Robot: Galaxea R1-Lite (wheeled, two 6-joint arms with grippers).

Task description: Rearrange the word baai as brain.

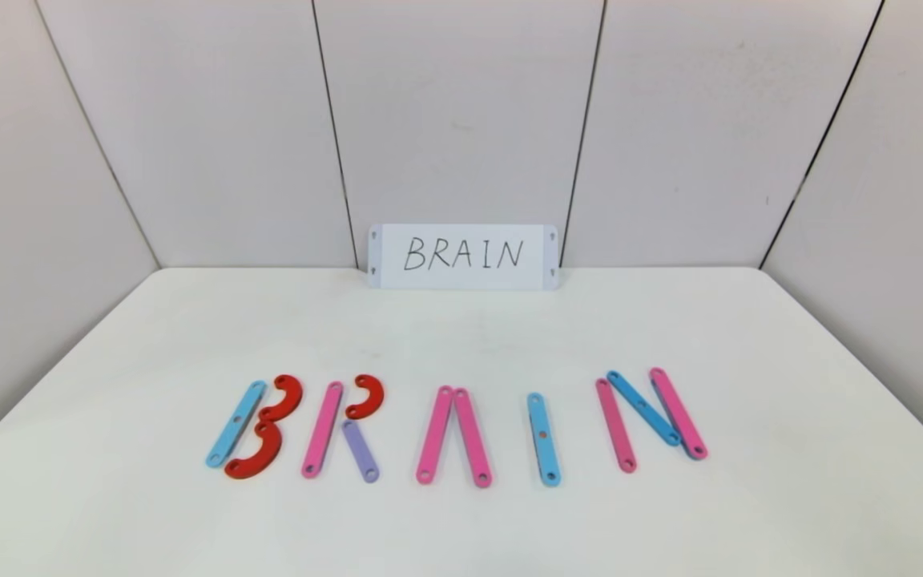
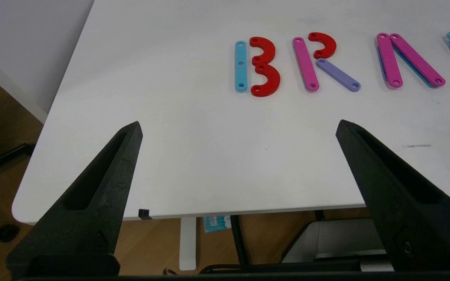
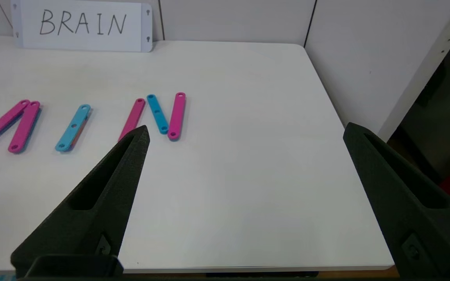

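- The strips are laid in a row on the table (image 1: 109,513), in front of the card (image 1: 462,256), and BRAIN is already spelled.
- The B is made of a blue bar (image 1: 235,424) and two red curves (image 1: 263,429); the R of a pink bar (image 1: 323,429), a red curve (image 1: 367,396) and a purple bar (image 1: 360,451).
- The A is formed by two pink bars (image 1: 453,435) touching at the top, with no crossbar; the I is a single blue bar (image 1: 543,439); the N (image 1: 651,418) is built of two pink bars and a blue diagonal.
- The left gripper (image 2: 238,128) is held wide open over the near table edge, well short of the B, with nothing held.
- The right gripper (image 3: 246,130) is likewise spread wide and empty, near the N.
- The strips are judged light, stiff, thin and probably slick; lying flat, they offer little edge to pinch.
- A strip is best taken across its narrow width near the middle, or slid along the table; neighbours that touch are easily disturbed.
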